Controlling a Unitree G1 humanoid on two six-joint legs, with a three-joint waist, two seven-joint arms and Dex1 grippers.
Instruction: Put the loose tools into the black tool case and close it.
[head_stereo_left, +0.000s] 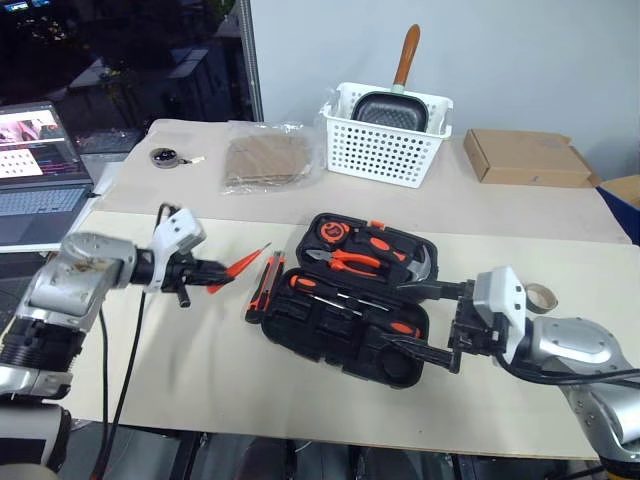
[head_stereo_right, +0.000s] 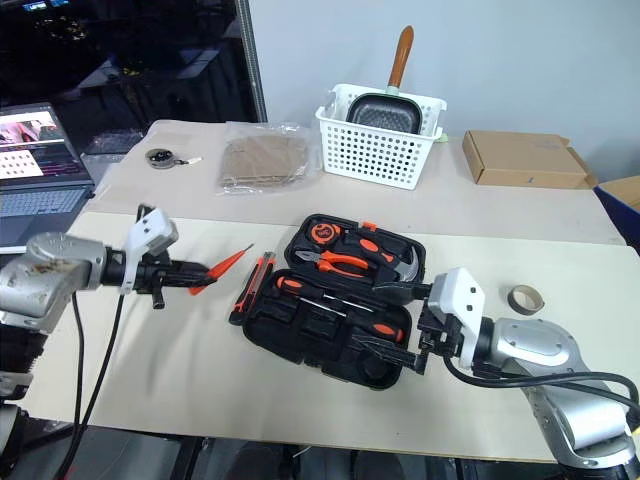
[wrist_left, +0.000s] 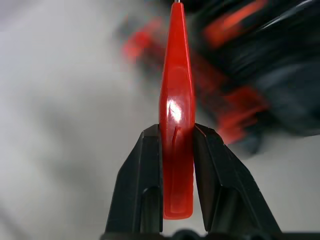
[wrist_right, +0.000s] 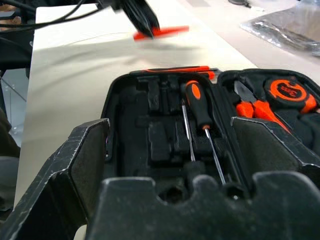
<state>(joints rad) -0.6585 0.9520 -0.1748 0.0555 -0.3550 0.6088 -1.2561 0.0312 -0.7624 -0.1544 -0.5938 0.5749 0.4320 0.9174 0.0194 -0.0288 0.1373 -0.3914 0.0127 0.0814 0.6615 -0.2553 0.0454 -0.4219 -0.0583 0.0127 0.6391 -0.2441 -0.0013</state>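
The left pincer is clamped on the thin red screwdriver, its two black fingers pressing the handle from both sides, and holds it in the air above the bench, tip towards the black tool case. The case lies open on the cream mat. Pliers, a hammer and a tape measure sit in its far half; two black-and-orange screwdrivers lie in the near half. The utility knife lies on the bench just beside the case's left edge. The right pincer stands wide open at the case's right end, holding nothing. No label or writing can be read.
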